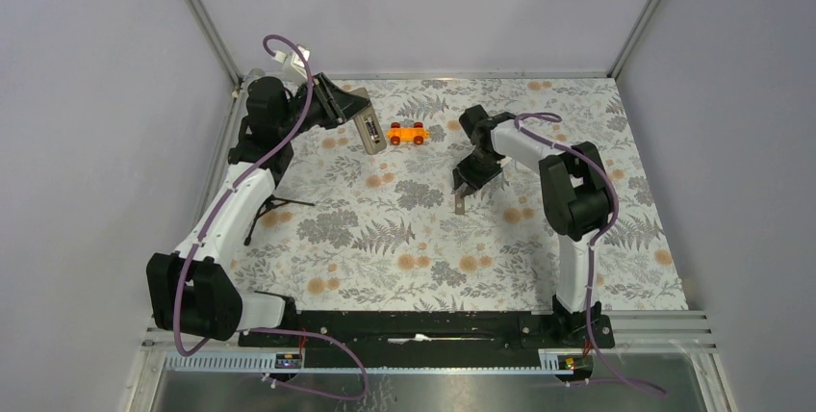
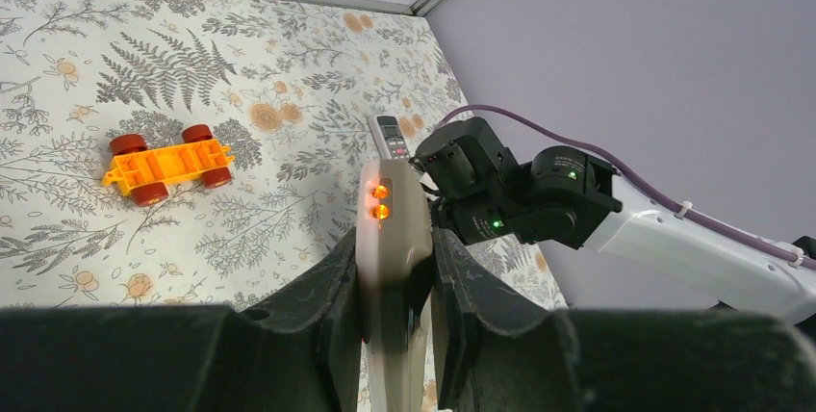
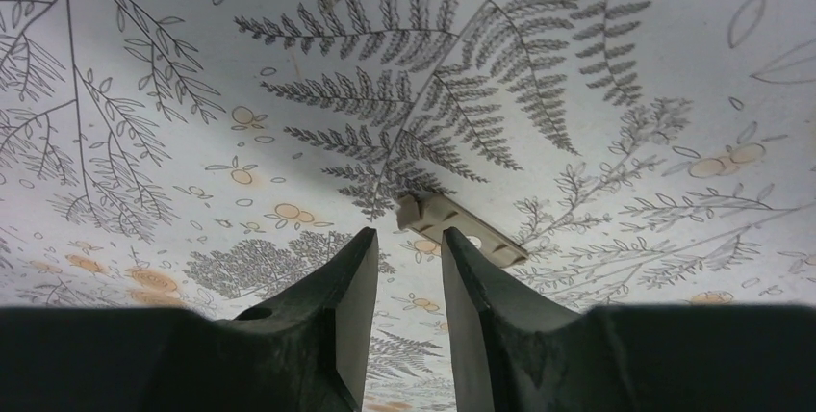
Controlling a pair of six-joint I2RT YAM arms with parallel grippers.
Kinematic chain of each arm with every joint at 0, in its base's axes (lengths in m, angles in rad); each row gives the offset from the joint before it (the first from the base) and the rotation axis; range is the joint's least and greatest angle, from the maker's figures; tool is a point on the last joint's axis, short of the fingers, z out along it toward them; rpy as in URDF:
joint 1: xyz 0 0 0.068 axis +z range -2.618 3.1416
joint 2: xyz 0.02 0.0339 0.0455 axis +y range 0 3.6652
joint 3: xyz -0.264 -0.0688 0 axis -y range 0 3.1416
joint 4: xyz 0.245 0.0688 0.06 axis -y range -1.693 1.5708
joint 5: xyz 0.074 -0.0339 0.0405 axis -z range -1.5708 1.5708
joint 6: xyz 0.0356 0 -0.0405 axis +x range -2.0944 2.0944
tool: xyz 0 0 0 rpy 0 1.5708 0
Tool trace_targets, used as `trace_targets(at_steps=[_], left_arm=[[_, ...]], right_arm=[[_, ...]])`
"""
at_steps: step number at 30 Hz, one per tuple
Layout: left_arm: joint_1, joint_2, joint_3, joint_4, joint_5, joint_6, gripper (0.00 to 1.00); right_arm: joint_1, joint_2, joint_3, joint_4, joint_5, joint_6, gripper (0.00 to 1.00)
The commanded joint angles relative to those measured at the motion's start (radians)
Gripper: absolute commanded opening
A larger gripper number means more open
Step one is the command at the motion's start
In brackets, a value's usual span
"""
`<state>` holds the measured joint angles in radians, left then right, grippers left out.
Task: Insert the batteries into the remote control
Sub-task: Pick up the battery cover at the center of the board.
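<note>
The left hand is closed tight on the slim, white-edged plastic remote control, one black finger pressed to each long side. It holds the remote control up off the bench. From this hand's own camera a narrow grey-brown edge faces the lens, and two small spots glow orange on it just past the fingertips. Beyond its rounded end a dark strip with small buttons shows. From above, the remote control juts out of the left hand with its free end slanting down toward the bench.

Out past that free end, on the side away from the left arm, sits an orange plastic toy car chassis with four dark red wheels. It is near the remote control but apart from it. In the wrist view the toy lies well off to the left of the fingers on the fern-and-flower printed covering. To the right of the fingers the black-and-white right arm reaches in.

The right hand hangs low over the bench with its fingers a narrow gap apart and nothing between them. Just beyond its fingertips, slightly toward the right-hand finger, a small flat beige plastic piece with a notched end lies flat on the covering. From above it lies right under the right hand.
</note>
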<state>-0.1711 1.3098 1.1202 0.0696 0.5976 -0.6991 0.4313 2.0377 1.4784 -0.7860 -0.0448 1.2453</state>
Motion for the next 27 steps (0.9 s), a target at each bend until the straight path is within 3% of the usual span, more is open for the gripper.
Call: trace_targets(at_steps=[1, 12, 19, 24, 27], left_arm=[[0.005, -0.031, 0.015, 0.051, -0.011, 0.020, 0.00], [0.008, -0.030, 0.018, 0.043, -0.013, 0.028, 0.00], [0.011, -0.032, 0.016, 0.042, -0.014, 0.029, 0.00], [0.013, -0.036, 0.018, 0.039, -0.013, 0.030, 0.00], [0.017, -0.039, 0.022, 0.037, -0.012, 0.032, 0.00]], right_arm=[[0.008, 0.030, 0.048, -0.007, 0.003, 0.025, 0.38], [0.006, 0.052, 0.052, -0.011, 0.025, 0.036, 0.31], [0.006, 0.049, 0.056, -0.007, 0.020, 0.013, 0.00], [0.006, 0.004, 0.083, 0.048, 0.020, -0.072, 0.00], [0.006, -0.032, 0.074, 0.193, -0.064, -0.192, 0.00]])
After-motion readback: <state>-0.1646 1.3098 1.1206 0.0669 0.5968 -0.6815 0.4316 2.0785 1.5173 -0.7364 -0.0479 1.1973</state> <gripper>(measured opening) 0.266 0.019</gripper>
